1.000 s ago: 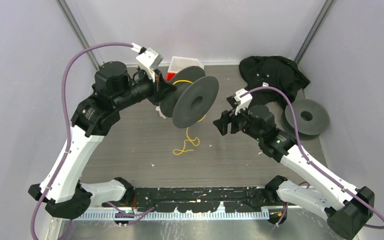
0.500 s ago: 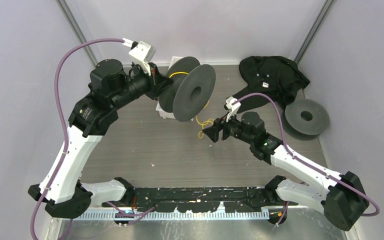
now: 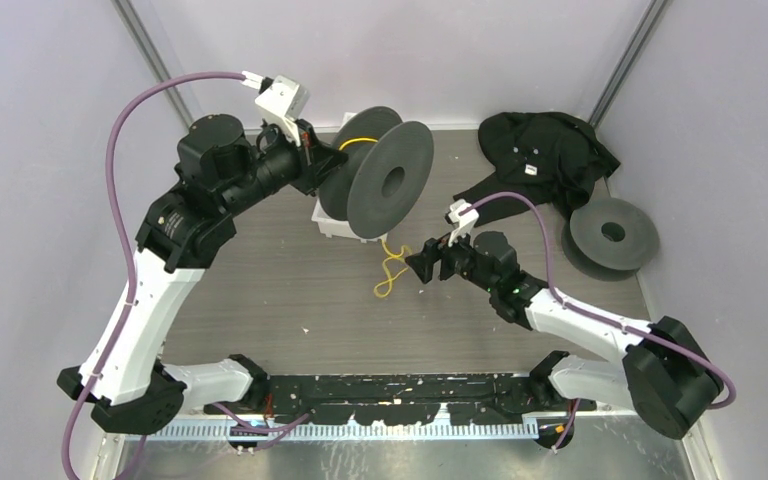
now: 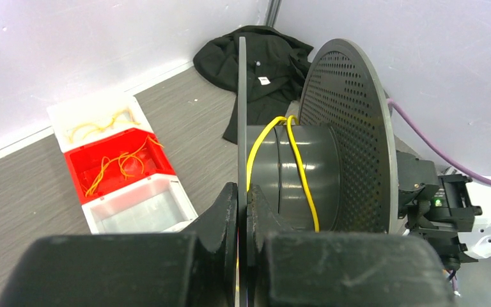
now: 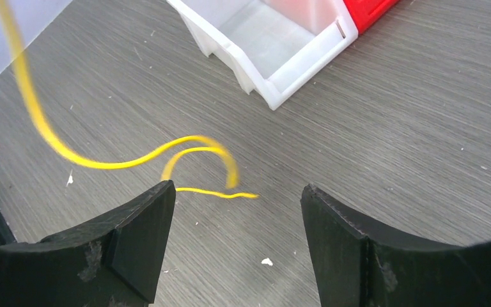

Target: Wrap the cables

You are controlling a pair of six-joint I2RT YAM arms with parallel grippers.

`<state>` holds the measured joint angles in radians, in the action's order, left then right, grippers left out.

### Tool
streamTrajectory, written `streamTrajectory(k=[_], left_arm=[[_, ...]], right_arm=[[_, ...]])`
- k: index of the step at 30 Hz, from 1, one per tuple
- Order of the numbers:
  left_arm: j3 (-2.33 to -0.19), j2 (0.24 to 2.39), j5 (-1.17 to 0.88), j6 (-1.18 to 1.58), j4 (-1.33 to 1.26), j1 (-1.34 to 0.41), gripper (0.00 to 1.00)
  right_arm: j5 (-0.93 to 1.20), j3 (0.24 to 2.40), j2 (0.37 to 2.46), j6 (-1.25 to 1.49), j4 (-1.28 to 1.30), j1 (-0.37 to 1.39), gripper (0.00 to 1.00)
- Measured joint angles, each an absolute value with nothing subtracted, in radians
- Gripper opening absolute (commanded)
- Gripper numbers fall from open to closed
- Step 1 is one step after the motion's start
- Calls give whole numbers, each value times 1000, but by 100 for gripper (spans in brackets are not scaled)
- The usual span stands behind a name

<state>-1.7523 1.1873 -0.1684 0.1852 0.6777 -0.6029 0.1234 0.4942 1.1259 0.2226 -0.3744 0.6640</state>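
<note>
Over counter [image 3: 290,290], nr far edge, spool [image 3: 392,180] held up w/ L tool [image 4: 241,192] clamped on one flange; R tool [image 5: 236,192] wide, low over counter centre, gripping nothing. Yellow cable [image 3: 390,272] partly wound on spool hub; tail loops in air just beside R tool.

The right gripper [image 5: 236,214] has its jaws wide apart; a blurred yellow cable [image 5: 89,161] curls just ahead; a white bin [image 5: 294,77] lies beyond.

The cable [image 5: 109,164] is blurred, cut off at top edge.
</note>
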Motion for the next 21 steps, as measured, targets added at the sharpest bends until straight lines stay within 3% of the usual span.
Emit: streamTrajectory(k=[12,21], left_arm=[[-1762,1190,-176,206,670,-603,0],[-1782,1190,-179,206,669,-603,0]], right_arm=[[113,485,1355,326,-598,679,76],[68,473,1365,373,-693,685,78]])
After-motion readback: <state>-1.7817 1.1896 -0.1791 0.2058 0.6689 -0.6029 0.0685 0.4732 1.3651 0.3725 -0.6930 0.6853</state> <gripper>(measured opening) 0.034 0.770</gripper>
